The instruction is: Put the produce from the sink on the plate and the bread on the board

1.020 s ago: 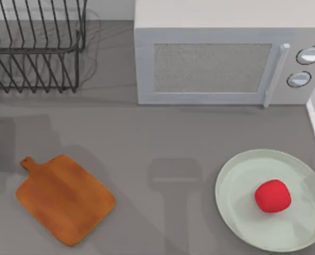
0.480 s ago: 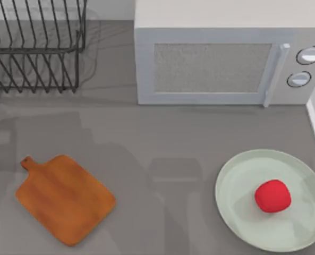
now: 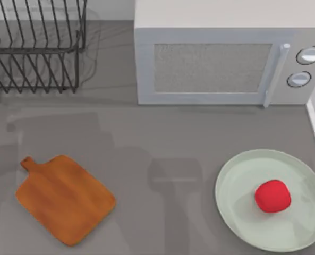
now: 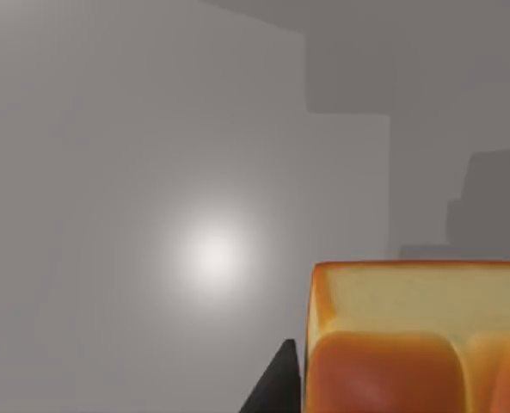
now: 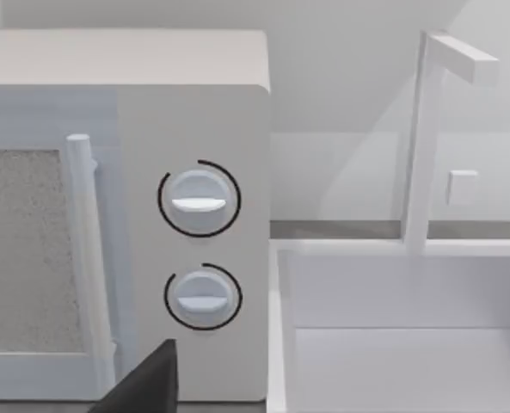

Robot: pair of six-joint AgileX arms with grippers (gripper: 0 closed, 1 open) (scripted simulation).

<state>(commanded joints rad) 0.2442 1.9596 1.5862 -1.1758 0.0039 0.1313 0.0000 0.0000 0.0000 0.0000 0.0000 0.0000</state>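
The bread (image 4: 418, 344), golden-brown with paler sides, sits close under the left wrist camera above bare grey surface. My left gripper (image 4: 409, 404) is shut on it, one dark finger (image 4: 276, 391) against its side. The orange-brown board (image 3: 64, 199) lies bare at the table's front left. The red produce (image 3: 272, 195) rests on the pale green plate (image 3: 237, 202) at the front right. A dark part of my right gripper (image 5: 143, 387) shows in front of the microwave's knobs, beside the sink (image 5: 409, 344).
A white microwave (image 3: 226, 58) stands at the back, right of centre, and a black wire dish rack (image 3: 32, 45) at the back left. A white faucet (image 5: 431, 129) rises behind the sink. Arm shadows lie on the grey table above the board.
A dark piece of the left arm at the top view's left edge has gone out of view. The shadow over the table's left has slid toward the right.
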